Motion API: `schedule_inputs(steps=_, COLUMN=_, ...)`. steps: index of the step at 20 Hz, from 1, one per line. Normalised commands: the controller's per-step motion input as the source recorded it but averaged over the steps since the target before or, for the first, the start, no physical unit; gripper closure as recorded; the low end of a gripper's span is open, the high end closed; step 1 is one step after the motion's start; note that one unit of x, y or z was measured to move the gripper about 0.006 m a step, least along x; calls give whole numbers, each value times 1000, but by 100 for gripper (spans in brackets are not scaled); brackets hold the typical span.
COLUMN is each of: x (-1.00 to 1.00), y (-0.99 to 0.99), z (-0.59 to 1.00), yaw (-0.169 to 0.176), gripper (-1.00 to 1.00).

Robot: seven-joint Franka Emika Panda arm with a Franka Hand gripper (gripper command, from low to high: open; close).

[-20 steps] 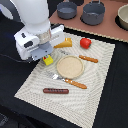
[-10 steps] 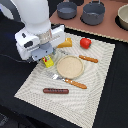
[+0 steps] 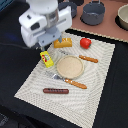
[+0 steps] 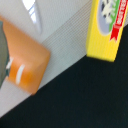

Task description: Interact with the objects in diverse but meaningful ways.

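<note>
A yellow printed packet (image 3: 46,59) lies on the woven mat (image 3: 35,85), just below my gripper (image 3: 48,47), which hovers above it. The fingers are part open. The golden bread loaf (image 3: 63,43) sits beside the gripper toward the exterior view's right, and the red tomato (image 3: 85,43) is further right. A thin brown sausage (image 3: 55,91) lies near the mat's front. In the wrist view the packet (image 4: 107,30) and the loaf (image 4: 25,65) lie apart with bare mat between them. A grey pan (image 3: 93,12) stands at the back.
A round tan plate (image 3: 69,66) sits mid-mat, with an orange-handled fork (image 3: 75,83) in front of it and an orange-handled knife (image 3: 88,59) to its right. A light bowl (image 3: 122,15) stands at the back right. Black tabletop surrounds the mat.
The arm has drawn slightly up and back from the yellow packet, which now shows more fully on the mat. The other objects have not moved.
</note>
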Motion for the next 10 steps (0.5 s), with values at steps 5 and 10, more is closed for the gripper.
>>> schedule_inputs(steps=5, x=139, y=517, z=-137, yaw=140, gripper=-100)
schedule_inputs(steps=10, x=175, y=286, z=-285, yaw=203, gripper=-100)
